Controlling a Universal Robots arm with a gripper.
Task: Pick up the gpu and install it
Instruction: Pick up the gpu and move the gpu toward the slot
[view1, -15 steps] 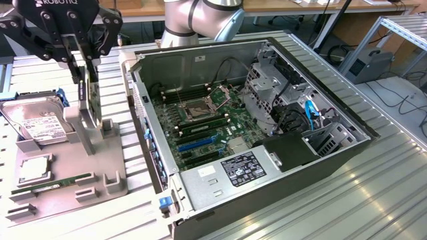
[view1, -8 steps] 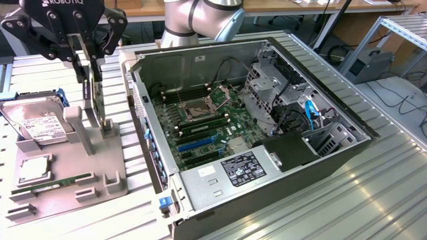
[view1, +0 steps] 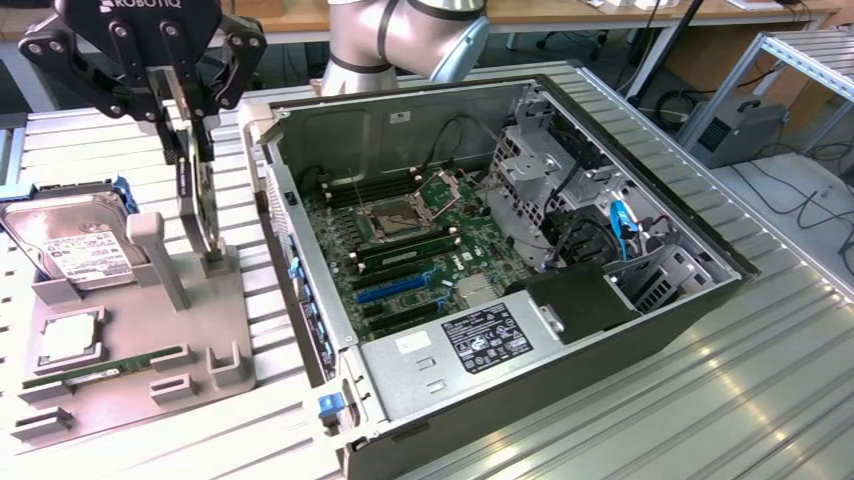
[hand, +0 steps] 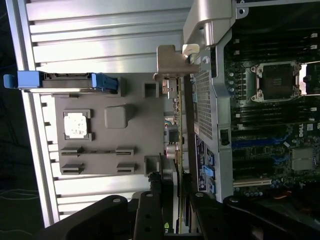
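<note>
Gripping the gpu (view1: 195, 185) by its top edge, the gripper (view1: 183, 125) holds it upright above the grey holder tray (view1: 200, 330), just beside the open computer case (view1: 534, 330) on the tabletop (view1: 747, 380).

Ribbed metal tabletop (view1: 747, 370), wooden desks (view1: 561, 12) behind, floor cables (view1: 814, 205)

My black jaws (view1: 187, 100) grip a dark gpu card (view1: 196, 190) with silver bracket; grey plastic holder tray (view1: 200, 330), green motherboard (view1: 414, 260).
</note>
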